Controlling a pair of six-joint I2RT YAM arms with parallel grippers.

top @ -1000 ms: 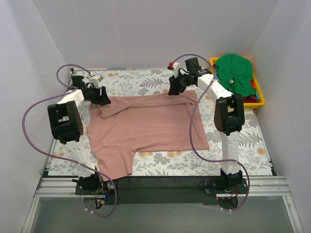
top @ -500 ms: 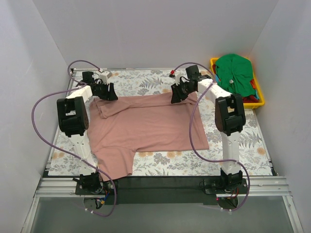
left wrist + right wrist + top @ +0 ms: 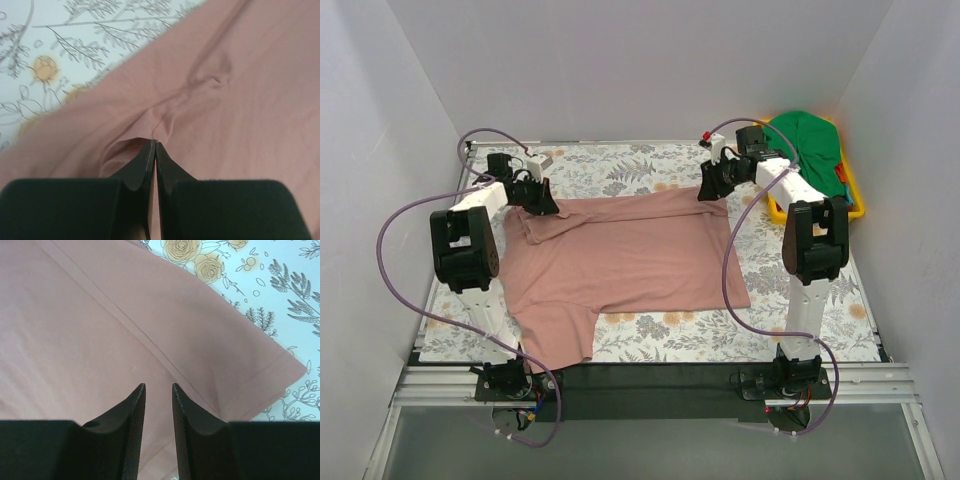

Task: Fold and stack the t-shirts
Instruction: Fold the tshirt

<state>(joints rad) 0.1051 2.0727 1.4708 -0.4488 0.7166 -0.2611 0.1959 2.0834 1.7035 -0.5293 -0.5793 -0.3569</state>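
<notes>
Floral-covered table [image 3: 620,170] with a dusty pink t-shirt [image 3: 620,255] across it, yellow bin [image 3: 856,200] at far-right corner.

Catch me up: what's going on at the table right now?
Both arms are working on the pink t-shirt, which lies spread mostly flat on the floral table cover. The left gripper is shut on a pinch of cloth at the shirt's far left corner. The right gripper is over the far right corner, fingers slightly apart and gripping nothing. A green shirt sits in the yellow bin at far right.
</notes>
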